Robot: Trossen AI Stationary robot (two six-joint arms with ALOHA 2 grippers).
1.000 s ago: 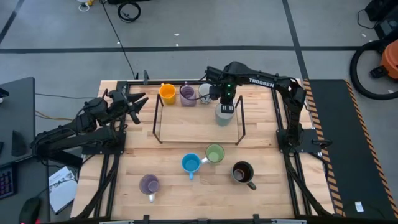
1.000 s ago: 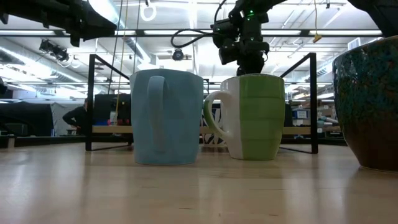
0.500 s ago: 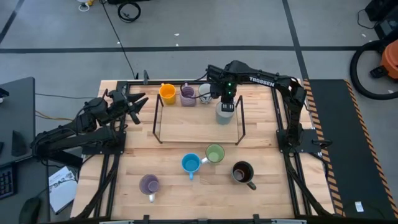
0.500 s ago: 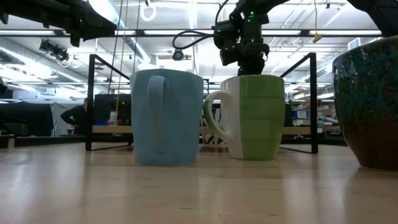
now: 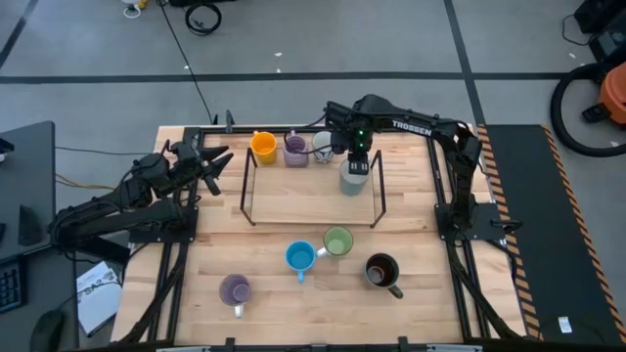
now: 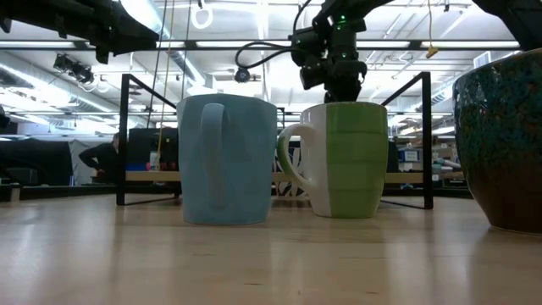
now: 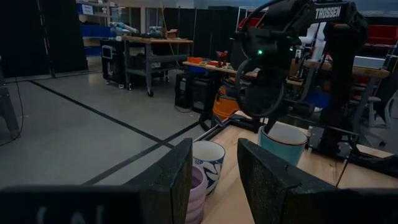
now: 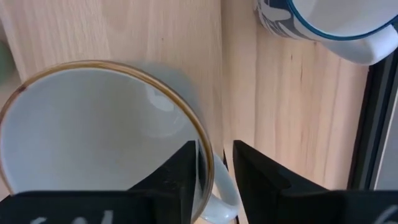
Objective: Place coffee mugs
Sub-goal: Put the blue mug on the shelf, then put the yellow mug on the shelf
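Note:
A pale white-grey mug (image 5: 350, 177) stands upright on the wood inside the black wire rack (image 5: 245, 200), next to a patterned white mug (image 8: 323, 18), a purple mug (image 5: 294, 149) and an orange mug (image 5: 262, 147). My right gripper (image 8: 215, 171) points down over the pale mug, open. One finger (image 8: 183, 171) is inside the rim (image 8: 208, 155) and the other (image 8: 255, 177) is outside, by the handle, with a gap on both sides. My left gripper (image 7: 214, 177) waits open at the table's left, pointing level toward the rack.
Near the front edge stand a blue mug (image 5: 300, 257), a green mug (image 5: 337, 242), a dark brown mug (image 5: 380, 271) and a second purple mug (image 5: 235, 289). Bare wood lies inside the rack's near half. A person shows far behind the table (image 6: 106, 157).

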